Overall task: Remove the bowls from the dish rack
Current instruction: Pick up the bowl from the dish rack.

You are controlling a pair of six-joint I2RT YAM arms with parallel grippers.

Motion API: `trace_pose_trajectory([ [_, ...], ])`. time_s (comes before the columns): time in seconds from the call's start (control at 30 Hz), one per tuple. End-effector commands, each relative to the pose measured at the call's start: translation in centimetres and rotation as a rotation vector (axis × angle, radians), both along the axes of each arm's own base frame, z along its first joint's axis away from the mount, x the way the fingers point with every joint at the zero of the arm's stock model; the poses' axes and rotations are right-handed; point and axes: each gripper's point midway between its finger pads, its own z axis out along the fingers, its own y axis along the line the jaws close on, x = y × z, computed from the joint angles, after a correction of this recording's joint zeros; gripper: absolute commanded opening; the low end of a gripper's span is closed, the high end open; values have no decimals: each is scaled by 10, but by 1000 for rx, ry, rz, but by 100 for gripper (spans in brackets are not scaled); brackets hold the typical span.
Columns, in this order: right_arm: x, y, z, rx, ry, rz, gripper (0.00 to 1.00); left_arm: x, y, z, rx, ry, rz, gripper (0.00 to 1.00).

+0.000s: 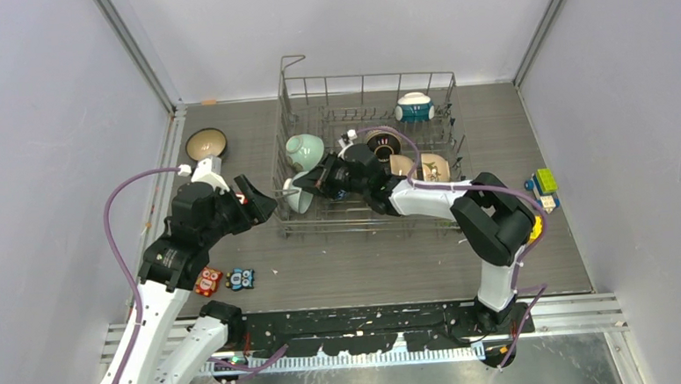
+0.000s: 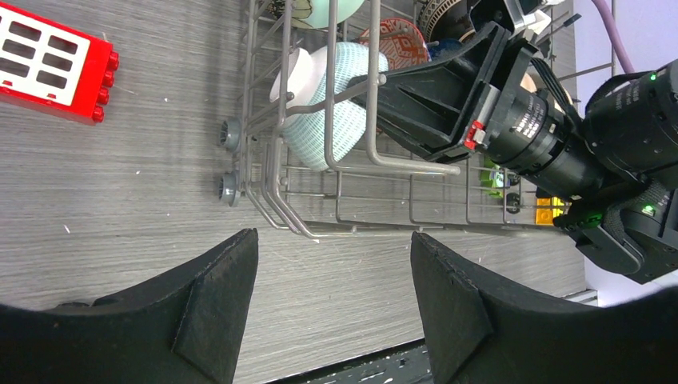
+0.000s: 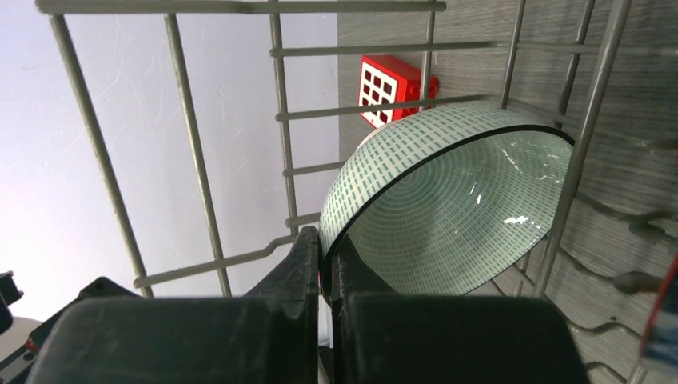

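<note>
Top view, left to right: the brown bowl [image 1: 206,144] sits on the table [image 1: 367,270] at 10 o'clock, outside the rack [image 1: 365,228]. At 9 o'clock the left gripper [image 1: 263,205] hovers over the table just beside the rack's left wall, jaws wide apart, holding nothing; a red block [image 2: 52,68] lies near it. Two owls [image 1: 208,281] lie at 7 o'clock. In the rack's 8 o'clock corner the dashed bowl [image 3: 448,208] stands on edge, its rim pinched between the closed fingers [image 3: 300,264] of the right gripper [image 1: 317,183]. The green bowl [image 1: 305,150] leans just behind it. The dark bowl [image 1: 383,143] and cream bowl [image 1: 428,165] lie at the rack's centre, the teal bowl [image 1: 413,107] at its 1 o'clock. Blocks [image 1: 543,186] lie on the table at 3 o'clock
</note>
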Motion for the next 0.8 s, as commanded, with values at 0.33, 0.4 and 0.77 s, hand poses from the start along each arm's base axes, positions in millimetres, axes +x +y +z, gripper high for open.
trace_pose_trajectory([
  [0.33,2,-46,93,130,-173,-28,1,1,1,31,-9,-82,0,71],
  [0.4,5,-54,93,120,-174,-42,1,1,1,33,-10,-84,0,71],
  [0.77,16,-100,151,145,-316,-96,1,-4,6,48,-13,-110,16,71],
])
